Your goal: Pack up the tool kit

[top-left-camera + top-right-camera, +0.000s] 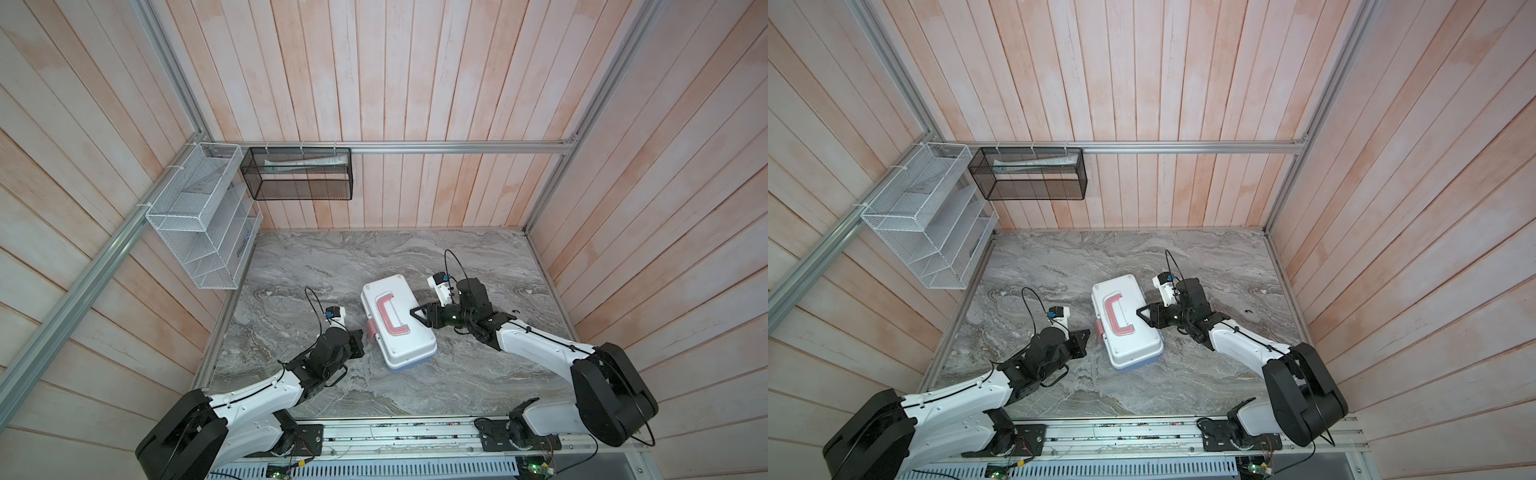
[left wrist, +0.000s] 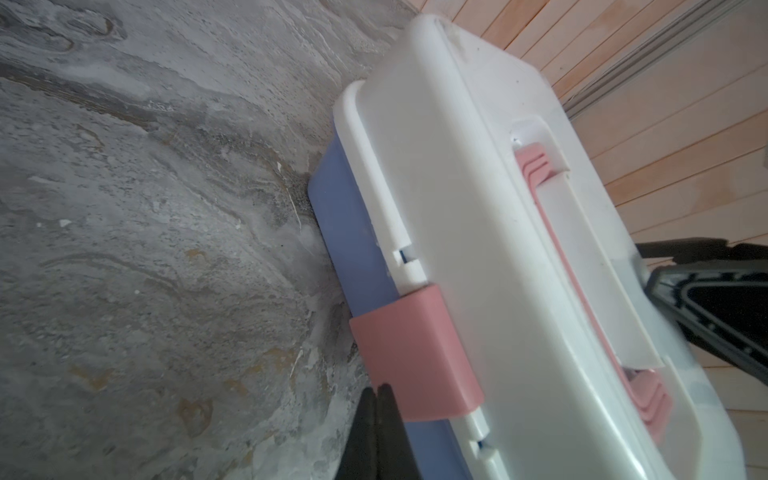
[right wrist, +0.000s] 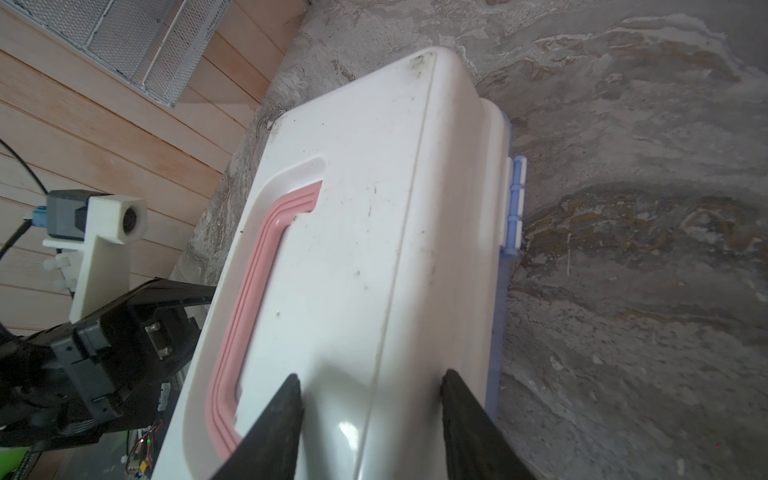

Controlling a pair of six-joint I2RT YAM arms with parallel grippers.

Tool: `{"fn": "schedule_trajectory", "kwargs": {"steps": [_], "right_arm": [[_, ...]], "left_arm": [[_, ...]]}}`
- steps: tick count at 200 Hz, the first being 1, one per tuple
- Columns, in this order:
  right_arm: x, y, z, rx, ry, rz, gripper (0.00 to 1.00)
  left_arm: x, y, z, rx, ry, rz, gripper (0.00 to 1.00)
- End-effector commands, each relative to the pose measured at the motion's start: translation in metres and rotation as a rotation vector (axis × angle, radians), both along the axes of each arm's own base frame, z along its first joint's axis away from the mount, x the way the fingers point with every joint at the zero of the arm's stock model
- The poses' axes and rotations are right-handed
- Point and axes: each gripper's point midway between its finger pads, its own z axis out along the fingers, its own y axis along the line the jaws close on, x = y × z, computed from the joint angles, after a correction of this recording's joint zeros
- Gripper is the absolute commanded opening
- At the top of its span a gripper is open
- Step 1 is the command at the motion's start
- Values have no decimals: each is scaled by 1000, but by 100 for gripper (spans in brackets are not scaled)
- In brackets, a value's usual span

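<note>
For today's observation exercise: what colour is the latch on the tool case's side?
Pink; the latch shows best in the left wrist view.

A grey marbled tabletop (image 1: 374, 257) is enclosed on three sides by walls of pale wooden planks (image 1: 415, 75). An aluminium rail (image 1: 457, 146) is fixed across the back wall, and a black mesh basket (image 1: 299, 189) is hung from it near the left corner; something pale and flat (image 1: 303, 163) is laid inside it. A white wire basket (image 1: 195, 216), divided into tiers, is mounted on the left wall just beside the black one. A metal track (image 1: 395, 434) is seen along the table's near edge
</note>
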Motion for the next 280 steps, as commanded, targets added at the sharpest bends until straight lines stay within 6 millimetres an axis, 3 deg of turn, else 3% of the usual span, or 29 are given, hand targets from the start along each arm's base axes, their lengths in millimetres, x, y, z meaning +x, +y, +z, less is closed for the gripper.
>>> {"fn": "schedule_trajectory", "kwargs": {"steps": [1,69,127,155,173,187,207,217,231,244,252,270,280], "right_arm": [[-22,5,-15,-22,85,68,50],[-23,6,-16,-15,84,72,50],[-25,10,-15,13,89,85,49],[-26,9,-17,15,91,83,47],[-22,7,-17,-5,79,68,48],[-14,-2,-12,-34,54,35,49],[5,-28,11,-60,-27,-61,51],[18,-49,25,-60,-76,-136,51],[43,-89,45,-126,-195,-302,52],[62,-133,57,-245,-284,-474,58],[72,-165,63,-300,-322,-601,63],[78,-220,61,-413,-396,-797,67],[76,-238,56,-470,-450,-859,68]], "left_arm": [[2,-13,-1,33,6,-75,0],[4,-33,-5,32,19,-129,0],[14,-55,17,-4,-54,-177,0],[20,-57,21,-4,-72,-166,0],[24,-47,18,42,-66,-125,0],[29,-28,18,98,-61,-63,0],[41,12,35,170,-107,45,1],[48,39,49,216,-148,121,17],[59,93,65,292,-180,293,31],[64,137,80,337,-240,404,81],[67,162,88,365,-273,468,98],[69,205,98,447,-328,583,100],[70,225,100,480,-343,651,100]]}}
